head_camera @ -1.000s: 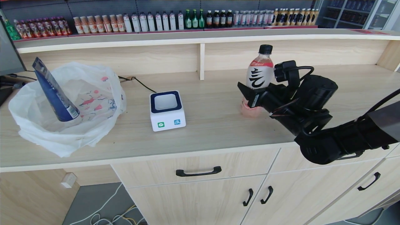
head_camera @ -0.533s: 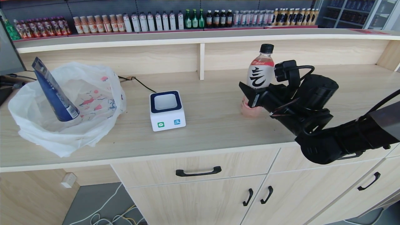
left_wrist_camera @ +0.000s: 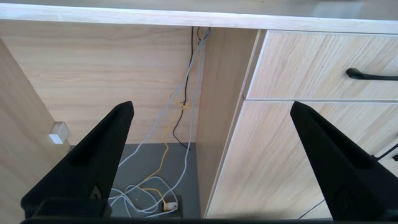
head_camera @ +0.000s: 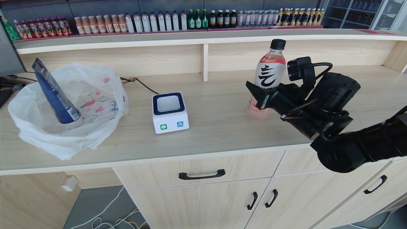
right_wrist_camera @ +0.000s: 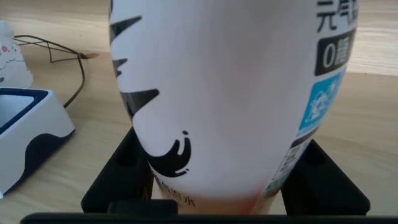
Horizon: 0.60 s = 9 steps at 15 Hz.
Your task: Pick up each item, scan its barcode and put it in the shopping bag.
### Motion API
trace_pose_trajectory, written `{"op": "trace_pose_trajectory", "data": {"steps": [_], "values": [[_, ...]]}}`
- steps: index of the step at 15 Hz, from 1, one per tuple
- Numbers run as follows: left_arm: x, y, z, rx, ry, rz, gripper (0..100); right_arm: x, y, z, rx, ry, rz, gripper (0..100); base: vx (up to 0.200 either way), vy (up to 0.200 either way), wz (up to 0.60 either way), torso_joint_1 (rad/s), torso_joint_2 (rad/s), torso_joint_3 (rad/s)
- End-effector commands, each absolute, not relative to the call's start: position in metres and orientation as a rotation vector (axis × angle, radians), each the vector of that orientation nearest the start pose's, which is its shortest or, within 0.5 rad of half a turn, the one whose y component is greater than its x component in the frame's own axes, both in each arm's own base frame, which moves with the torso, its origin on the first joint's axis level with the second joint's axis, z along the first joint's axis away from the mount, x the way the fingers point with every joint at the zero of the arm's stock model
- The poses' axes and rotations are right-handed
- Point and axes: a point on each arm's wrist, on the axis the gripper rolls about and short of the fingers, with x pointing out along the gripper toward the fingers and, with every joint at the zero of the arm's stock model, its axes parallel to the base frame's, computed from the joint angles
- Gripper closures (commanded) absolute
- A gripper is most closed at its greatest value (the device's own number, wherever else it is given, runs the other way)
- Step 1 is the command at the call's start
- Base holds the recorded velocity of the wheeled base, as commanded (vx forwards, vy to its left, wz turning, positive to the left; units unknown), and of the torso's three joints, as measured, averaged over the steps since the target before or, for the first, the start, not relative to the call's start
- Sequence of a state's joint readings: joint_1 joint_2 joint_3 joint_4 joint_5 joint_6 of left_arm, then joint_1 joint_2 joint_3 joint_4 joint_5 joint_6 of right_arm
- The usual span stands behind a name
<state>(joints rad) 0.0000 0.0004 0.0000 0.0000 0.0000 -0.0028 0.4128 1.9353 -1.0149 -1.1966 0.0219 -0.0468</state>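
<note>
A drink bottle [head_camera: 270,74] with a black cap, white label and pink liquid stands upright at the counter's right, held by my right gripper [head_camera: 265,98], which is shut on its lower half. Its label [right_wrist_camera: 236,93] looms close in the right wrist view, between the black fingers [right_wrist_camera: 118,168]. The white scanner [head_camera: 170,112] with a dark blue rim sits mid-counter. The white plastic shopping bag [head_camera: 95,105] lies open at the left with a blue tube [head_camera: 55,93] standing in it. My left gripper [left_wrist_camera: 208,162] hangs open below the counter, facing the cabinet fronts.
A raised back ledge [head_camera: 203,41] with a divider runs behind the counter [head_camera: 216,127], and shelves of bottles [head_camera: 165,20] stand beyond. A cable [head_camera: 140,82] trails behind the scanner. Drawers and doors with black handles [head_camera: 202,175] sit below. Loose cables [left_wrist_camera: 168,180] lie on the floor.
My right gripper has lifted the bottle slightly and shifted it a little to the right. The bag, tube and scanner have not moved.
</note>
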Motion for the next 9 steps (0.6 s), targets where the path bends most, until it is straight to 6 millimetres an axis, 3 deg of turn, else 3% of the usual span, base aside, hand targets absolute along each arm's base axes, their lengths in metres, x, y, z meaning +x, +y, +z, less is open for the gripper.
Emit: {"op": "trace_pose_trajectory", "data": {"steps": [1,5,9], "values": [[-0.023,0.0,0.075,-0.003,0.0,0.0,0,0.317,0.149,0.228,0.016,-0.308,0.449,100,0.0,0.0,0.0,0.0,0.0,0.0],[-0.023,0.0,0.075,-0.003,0.0,0.0,0,0.283,0.142,0.238,0.02,-0.314,0.472,100,0.0,0.0,0.0,0.0,0.0,0.0],[-0.023,0.0,0.075,-0.003,0.0,-0.002,0,0.248,0.127,0.217,-0.001,-0.251,0.485,100,0.0,0.0,0.0,0.0,0.0,0.0]]}}
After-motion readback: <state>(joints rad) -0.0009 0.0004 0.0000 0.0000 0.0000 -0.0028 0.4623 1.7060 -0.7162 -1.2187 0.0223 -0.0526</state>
